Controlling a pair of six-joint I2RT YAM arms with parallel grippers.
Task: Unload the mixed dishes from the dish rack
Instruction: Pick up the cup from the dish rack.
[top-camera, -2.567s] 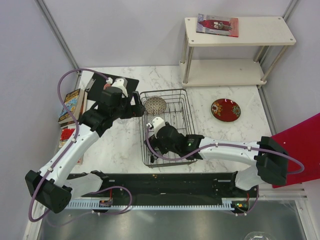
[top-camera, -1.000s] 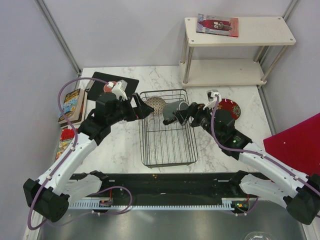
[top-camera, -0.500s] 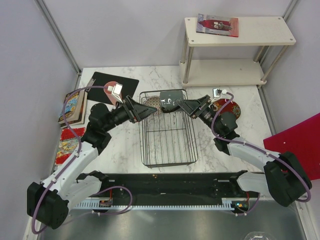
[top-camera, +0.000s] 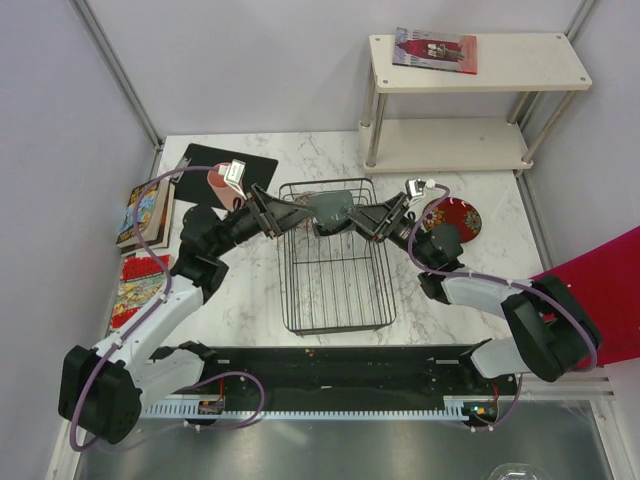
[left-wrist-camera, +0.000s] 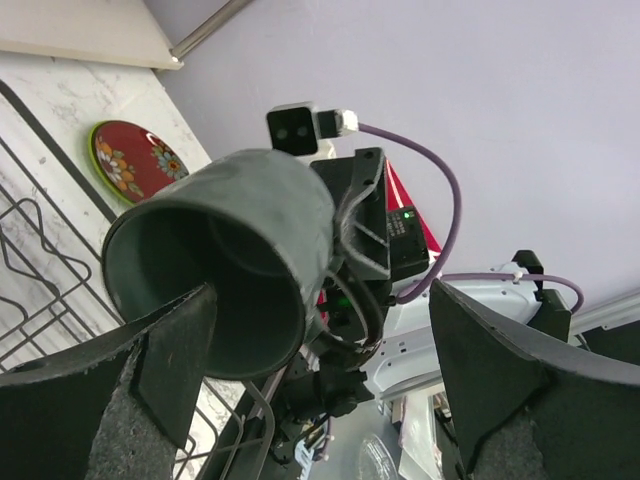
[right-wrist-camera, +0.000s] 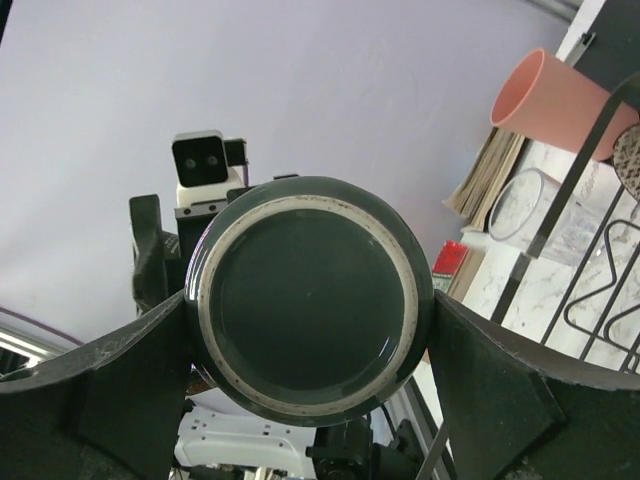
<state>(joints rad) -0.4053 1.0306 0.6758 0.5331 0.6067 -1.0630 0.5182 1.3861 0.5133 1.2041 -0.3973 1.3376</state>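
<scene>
My right gripper (top-camera: 352, 217) is shut on the dark grey mug (top-camera: 328, 210) and holds it on its side in the air above the far end of the dish rack (top-camera: 335, 290). In the right wrist view the mug's base (right-wrist-camera: 310, 305) fills the gap between both fingers. My left gripper (top-camera: 298, 212) is open at the mug's mouth (left-wrist-camera: 200, 280), with one finger (left-wrist-camera: 150, 370) across the rim. The pink cup (right-wrist-camera: 555, 100) and the clear glass (right-wrist-camera: 530, 215) stand by the black mat. The red plate (top-camera: 452, 218) lies right of the rack, with a lime-green rim (left-wrist-camera: 97, 150) under it. The bowl is mostly hidden.
A black mat (top-camera: 250, 160) lies at the far left of the table. Books (top-camera: 140, 210) are stacked along the left edge. A two-level white shelf (top-camera: 450, 145) stands at the far right. A red board (top-camera: 600, 290) leans at the right edge.
My right arm lifted the mug out of the rack and carried it to the far end. My left gripper turned toward it and now meets its mouth.
</scene>
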